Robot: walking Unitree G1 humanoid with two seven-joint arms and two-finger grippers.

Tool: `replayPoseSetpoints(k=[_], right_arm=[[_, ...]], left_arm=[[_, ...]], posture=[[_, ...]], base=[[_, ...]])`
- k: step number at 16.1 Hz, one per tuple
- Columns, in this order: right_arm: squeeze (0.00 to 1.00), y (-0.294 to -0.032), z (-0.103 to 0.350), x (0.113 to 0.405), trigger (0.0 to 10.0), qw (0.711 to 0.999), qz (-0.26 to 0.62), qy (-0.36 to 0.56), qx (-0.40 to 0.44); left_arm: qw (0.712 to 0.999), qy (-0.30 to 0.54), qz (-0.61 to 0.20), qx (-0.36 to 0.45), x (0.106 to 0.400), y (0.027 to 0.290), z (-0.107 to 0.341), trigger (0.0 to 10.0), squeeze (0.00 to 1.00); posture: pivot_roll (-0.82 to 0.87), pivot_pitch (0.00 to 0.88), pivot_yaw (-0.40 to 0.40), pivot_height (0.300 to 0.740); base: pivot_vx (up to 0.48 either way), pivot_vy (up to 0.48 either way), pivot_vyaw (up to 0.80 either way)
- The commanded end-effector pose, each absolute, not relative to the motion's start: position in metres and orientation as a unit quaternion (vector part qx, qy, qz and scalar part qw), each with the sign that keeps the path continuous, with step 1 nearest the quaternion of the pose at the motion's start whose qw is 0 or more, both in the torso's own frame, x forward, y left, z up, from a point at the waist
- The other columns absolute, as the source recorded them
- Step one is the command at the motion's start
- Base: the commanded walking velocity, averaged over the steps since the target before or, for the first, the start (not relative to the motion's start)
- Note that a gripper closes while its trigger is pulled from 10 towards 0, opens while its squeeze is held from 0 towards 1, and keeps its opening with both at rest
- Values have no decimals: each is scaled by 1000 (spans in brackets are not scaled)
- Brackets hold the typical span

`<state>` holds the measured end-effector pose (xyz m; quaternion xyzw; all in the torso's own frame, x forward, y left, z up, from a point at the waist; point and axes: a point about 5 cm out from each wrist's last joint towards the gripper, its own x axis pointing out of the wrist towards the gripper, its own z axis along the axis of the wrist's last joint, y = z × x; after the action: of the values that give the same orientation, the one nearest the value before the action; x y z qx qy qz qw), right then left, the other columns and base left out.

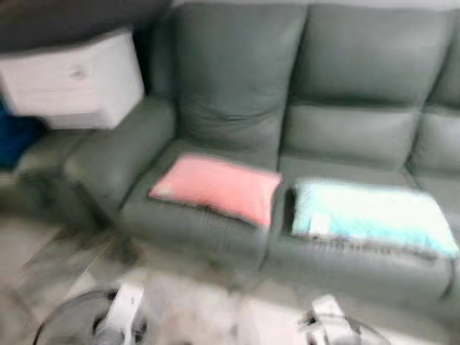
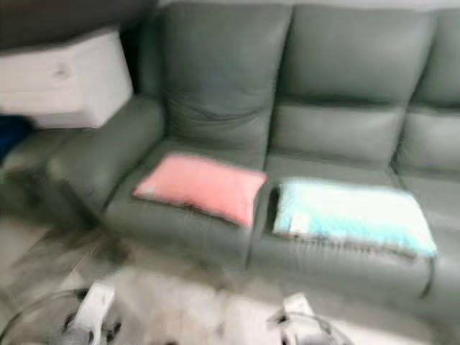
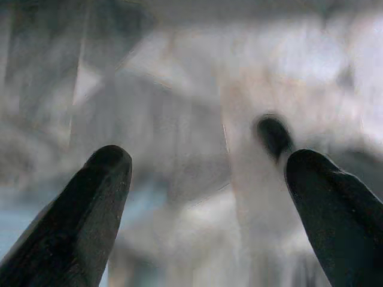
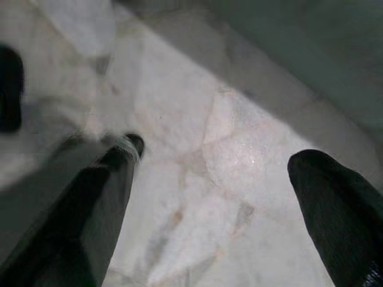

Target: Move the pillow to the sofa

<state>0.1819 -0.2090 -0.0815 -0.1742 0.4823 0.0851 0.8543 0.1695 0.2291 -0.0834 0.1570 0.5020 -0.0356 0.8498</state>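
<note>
A grey-green sofa (image 1: 237,79) spans the view ahead, blurred. A pink pillow (image 1: 215,187) lies flat on its left seat cushion. A pale turquoise pillow (image 1: 370,214) lies flat on the seat cushion to the right of it. Both silver arms hang low at the bottom edge, the left arm (image 1: 123,313) and the right arm (image 1: 327,323). In the left wrist view my left gripper (image 3: 206,173) is open over the pale floor. In the right wrist view my right gripper (image 4: 209,173) is open over marble tiles, with nothing between its fingers.
A white drawer unit (image 1: 75,79) stands at the back left beside the sofa's armrest (image 1: 118,154). Something blue (image 1: 14,140) sits below it at the far left. Pale marble floor (image 1: 180,302) lies between me and the sofa.
</note>
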Motion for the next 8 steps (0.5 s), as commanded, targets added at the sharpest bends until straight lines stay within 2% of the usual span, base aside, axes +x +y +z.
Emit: replayPoseSetpoints(k=[1,3,8], right_arm=[[0,-209,-87,171,10000,847,84,497,-168],[0,-209,-87,171,10000,847,83,498,-169],[0,-210,-86,172,10000,845,88,498,-175]], left_arm=[[851,497,-33,167,175,233,-80,10000,0],[851,497,-33,168,175,234,-80,10000,0],[848,500,-25,172,175,235,-80,10000,0]], posture=[[-150,0,62,740],[-150,0,62,740],[-151,0,42,740]], base=[[-349,0,0],[-336,0,0],[0,0,0]])
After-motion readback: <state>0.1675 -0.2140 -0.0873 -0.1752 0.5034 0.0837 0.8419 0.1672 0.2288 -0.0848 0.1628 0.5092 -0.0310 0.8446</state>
